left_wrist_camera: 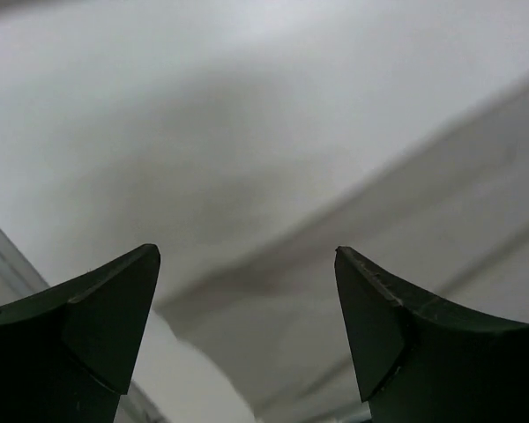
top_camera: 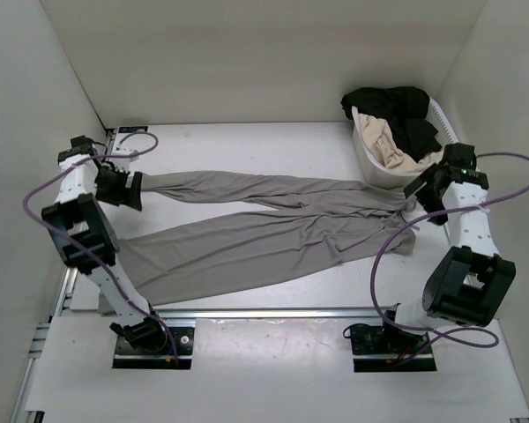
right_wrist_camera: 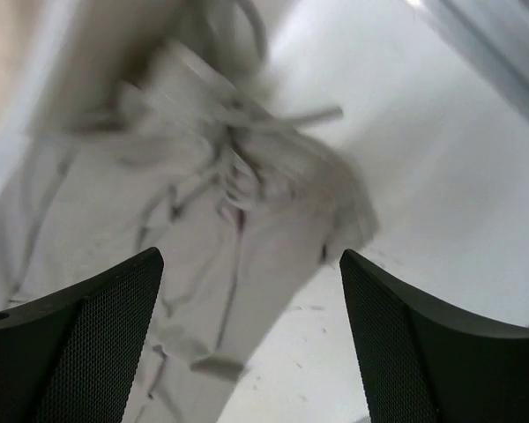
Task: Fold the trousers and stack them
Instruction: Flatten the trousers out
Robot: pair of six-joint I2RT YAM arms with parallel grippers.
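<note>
Grey trousers (top_camera: 264, 233) lay spread across the table (top_camera: 247, 141), with the waist at the right beside the basket (top_camera: 367, 160) and the legs running left. I read the left gripper (left_wrist_camera: 247, 256) jaws apart by the far leg's cuff, holding nothing. The right gripper (right_wrist_camera: 251, 256) jaws stood apart above the drawstring waist, also empty.

Basket (top_camera: 368, 161) crowds the right claw's (right_wrist_camera: 251, 260) far side; bare tabletop (top_camera: 247, 145) lies open beyond the left claw (left_wrist_camera: 247, 256).
</note>
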